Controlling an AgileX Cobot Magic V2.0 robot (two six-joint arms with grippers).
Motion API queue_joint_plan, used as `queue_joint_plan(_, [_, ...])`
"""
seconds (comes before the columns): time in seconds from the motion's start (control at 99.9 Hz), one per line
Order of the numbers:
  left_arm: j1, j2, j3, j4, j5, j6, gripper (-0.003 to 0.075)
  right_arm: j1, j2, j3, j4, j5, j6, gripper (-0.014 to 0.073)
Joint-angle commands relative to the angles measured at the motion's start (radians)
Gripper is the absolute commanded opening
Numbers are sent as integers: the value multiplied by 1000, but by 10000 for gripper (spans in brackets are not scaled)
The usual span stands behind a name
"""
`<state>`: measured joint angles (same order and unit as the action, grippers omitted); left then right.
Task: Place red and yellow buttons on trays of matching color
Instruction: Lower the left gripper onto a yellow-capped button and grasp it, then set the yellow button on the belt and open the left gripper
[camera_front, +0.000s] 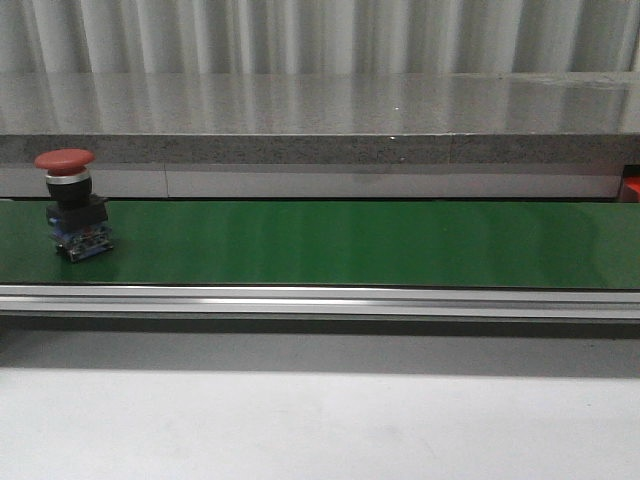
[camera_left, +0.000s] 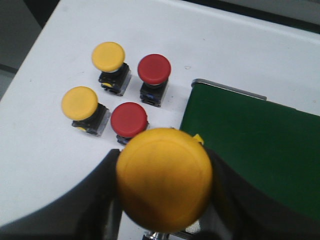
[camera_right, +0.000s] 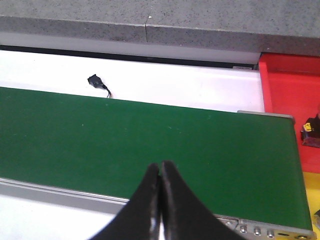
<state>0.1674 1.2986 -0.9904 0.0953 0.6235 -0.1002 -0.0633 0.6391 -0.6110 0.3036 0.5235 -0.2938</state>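
Note:
A red button (camera_front: 70, 205) with a black and blue base stands upright on the green belt (camera_front: 350, 243) at the far left. My left gripper (camera_left: 164, 181) is shut on a yellow button (camera_left: 164, 177), held above the white table beside the belt's end (camera_left: 240, 135). Two more yellow buttons (camera_left: 108, 56) (camera_left: 80, 103) and two red buttons (camera_left: 154, 69) (camera_left: 129, 120) stand on the white table. My right gripper (camera_right: 160, 166) is shut and empty over the belt (camera_right: 150, 135). A red tray (camera_right: 290, 95) lies past the belt's end. The edge of a yellow tray shows beside it.
A grey stone ledge (camera_front: 320, 120) runs behind the belt. A small black connector (camera_right: 96, 81) lies on the white strip beyond the belt. A small dark part with yellow (camera_right: 311, 133) sits in the red tray. An aluminium rail (camera_front: 320, 300) edges the belt's front.

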Motion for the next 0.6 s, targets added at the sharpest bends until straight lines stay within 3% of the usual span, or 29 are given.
queue_joint_plan(0.0, [-34, 8, -30, 6, -66, -1, -20, 1, -3, -24, 13, -61, -5, -68])
queue_joint_plan(0.32, [-135, 135, -30, 14, -99, -1, -20, 1, -3, -24, 13, -61, -5, -68])
queue_joint_plan(0.591, [-144, 186, -30, 21, -94, 0, -19, 1, -3, -24, 13, -61, -5, -68])
